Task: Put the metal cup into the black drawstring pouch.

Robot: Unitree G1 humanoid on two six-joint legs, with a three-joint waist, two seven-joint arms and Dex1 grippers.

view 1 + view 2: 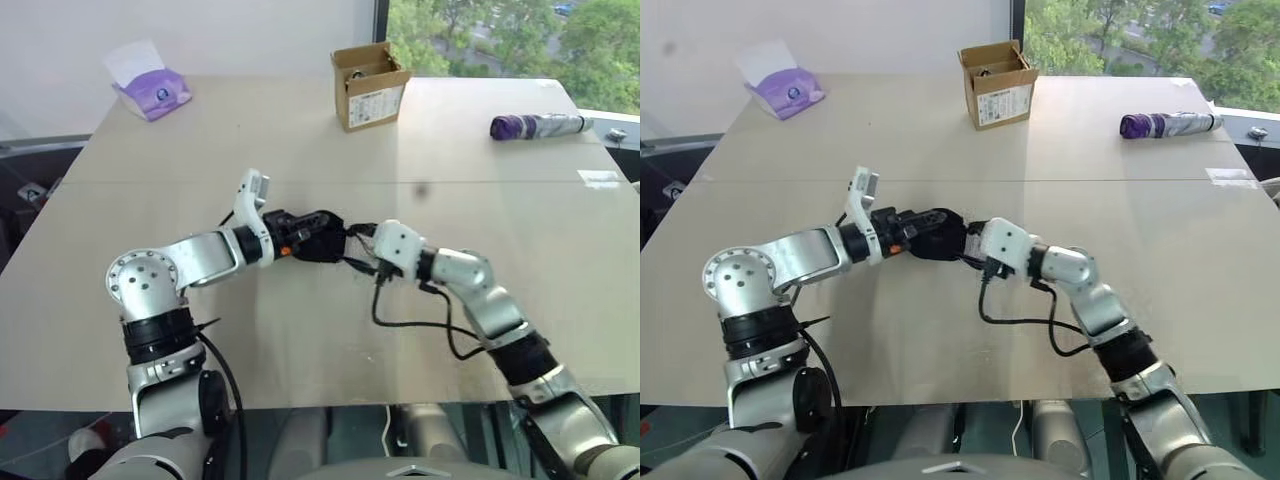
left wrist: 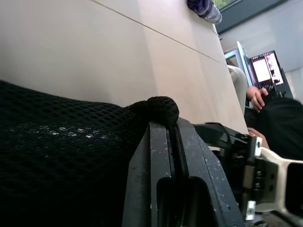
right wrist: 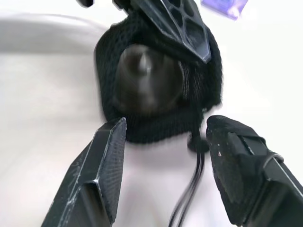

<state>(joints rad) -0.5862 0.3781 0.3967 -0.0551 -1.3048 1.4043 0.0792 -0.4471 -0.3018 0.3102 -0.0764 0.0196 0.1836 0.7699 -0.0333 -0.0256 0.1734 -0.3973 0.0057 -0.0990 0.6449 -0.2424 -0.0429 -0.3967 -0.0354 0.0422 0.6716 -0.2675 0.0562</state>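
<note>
Inside mesh black drawstring pouch (image 3: 156,90), rounded metal cup (image 3: 147,78).

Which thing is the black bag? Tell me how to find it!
Look at the middle of the big pale table, where the two robot arms meet. The black drawstring pouch is the soft, netted bag pinched in the left tool, with the metal cup showing inside its mouth.

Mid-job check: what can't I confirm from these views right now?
- How deep the cup sits in the pouch: right wrist view is blurred, only a dark round end shows in the mouth.
- Cup in the head views: covered by the pouch.
- Contents of the box: too small.
</note>
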